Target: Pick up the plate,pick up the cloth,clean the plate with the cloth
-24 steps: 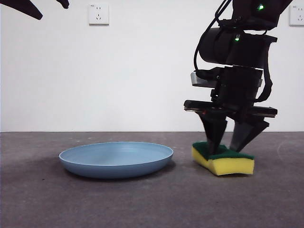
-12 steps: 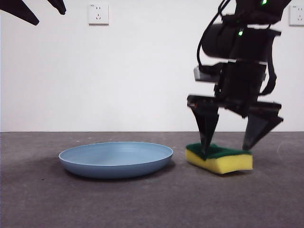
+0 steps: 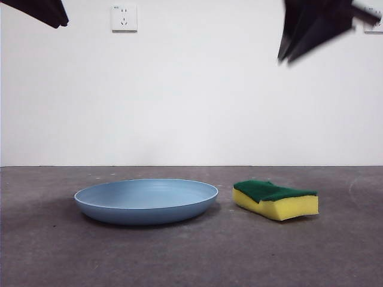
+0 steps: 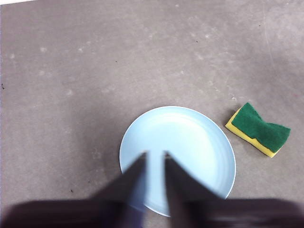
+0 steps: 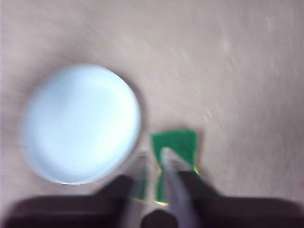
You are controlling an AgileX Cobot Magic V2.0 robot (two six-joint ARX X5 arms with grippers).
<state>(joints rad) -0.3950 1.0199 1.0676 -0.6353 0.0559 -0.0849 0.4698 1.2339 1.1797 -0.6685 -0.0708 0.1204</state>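
Observation:
The light-blue plate (image 3: 146,200) lies flat on the grey table, left of centre. The cloth, a yellow sponge with a green top (image 3: 275,199), rests on the table just right of the plate, untouched. My right gripper (image 3: 287,57) is high above the cloth at the top right, motion-blurred, jaws close together and holding nothing. In the right wrist view its jaws (image 5: 152,154) point down at the cloth (image 5: 175,147) beside the plate (image 5: 80,123). My left gripper (image 4: 154,154) hovers high over the plate (image 4: 190,147), jaws nearly together and empty, the cloth (image 4: 259,129) off to one side.
Dark grey table (image 3: 191,257) runs to a white wall with a socket (image 3: 124,17). The left arm shows only as a black tip at the top left corner (image 3: 36,11).
The right gripper opened off the cloth, rose quickly to the top right and drew its jaws together. The cloth stayed on the table. The plate has not moved.

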